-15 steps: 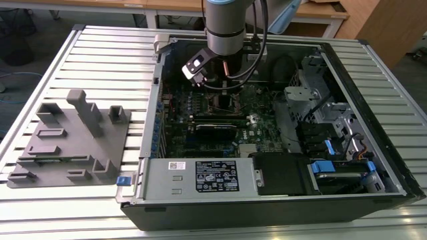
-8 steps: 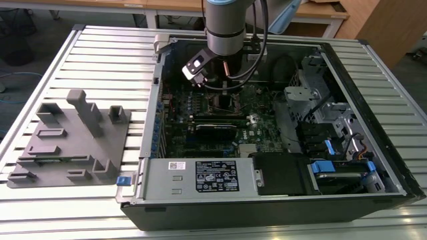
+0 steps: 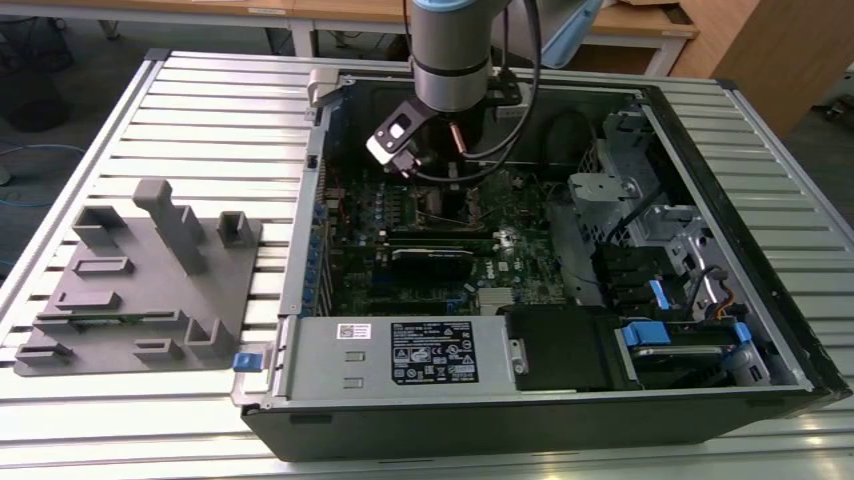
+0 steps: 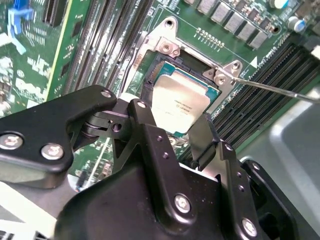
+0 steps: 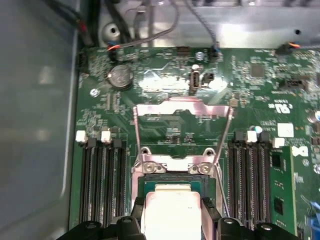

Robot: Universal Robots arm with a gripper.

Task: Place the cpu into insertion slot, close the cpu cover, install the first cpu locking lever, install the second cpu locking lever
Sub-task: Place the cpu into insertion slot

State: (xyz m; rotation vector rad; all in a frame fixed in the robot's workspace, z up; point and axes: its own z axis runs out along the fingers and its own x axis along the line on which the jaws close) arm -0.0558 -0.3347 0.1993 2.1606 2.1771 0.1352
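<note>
My gripper (image 4: 175,120) reaches down into the open computer case (image 3: 300,250) over the board's middle. Its black fingers (image 4: 142,117) stand on two opposite edges of the cpu (image 4: 182,102), a silver-topped square chip, and look shut on it. The cpu is level at the insertion slot (image 4: 167,67), whose dark recess shows beyond the chip; whether it is seated I cannot tell. In the first wrist view the cpu (image 5: 172,210) sits between the fingertips, and the cpu cover (image 5: 182,107), a silver frame, is swung open away from the slot. A thin locking lever (image 4: 272,88) stands out sideways, unlatched.
Black memory slots (image 5: 102,185) run along both sides of the socket. In the exterior view a grey fixture block (image 3: 147,280) lies on the slatted table at the left, and the power supply (image 3: 400,350) and drive bays (image 3: 667,300) fill the case's near and right parts.
</note>
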